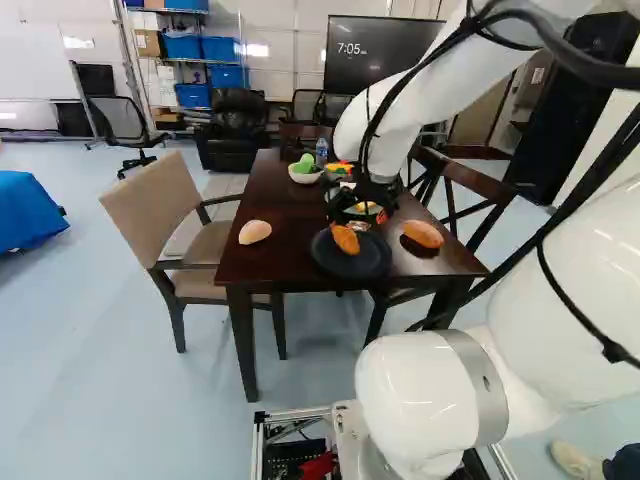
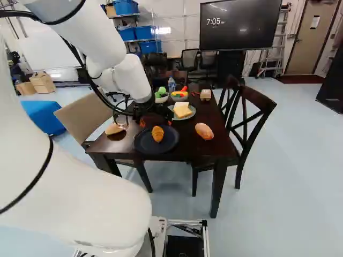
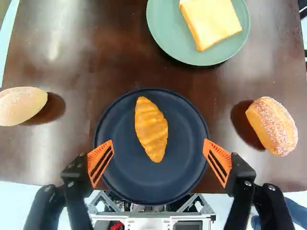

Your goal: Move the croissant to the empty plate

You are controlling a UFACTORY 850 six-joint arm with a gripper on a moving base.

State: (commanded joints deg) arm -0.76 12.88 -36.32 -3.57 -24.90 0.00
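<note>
My gripper (image 2: 155,122) hangs above the table by the dark plate. In the wrist view the gripper (image 3: 159,143) stands wide open, its orange fingers to either side of the croissant (image 3: 151,128), touching nothing that I can make out. That golden croissant lies lengthwise on the dark round plate (image 3: 152,189), near its middle. Farther ahead of the gripper, a light green plate (image 3: 165,40) bears sliced bread (image 3: 211,21). Both of these plates carry food.
Two rolls lie directly on the brown table (image 3: 110,62), a pale one (image 3: 21,105) and a sugared one (image 3: 273,125), flanking the dark plate. A bowl (image 1: 305,175) and a bottle (image 1: 321,152) stand farther back. Chairs (image 2: 246,115) flank the table.
</note>
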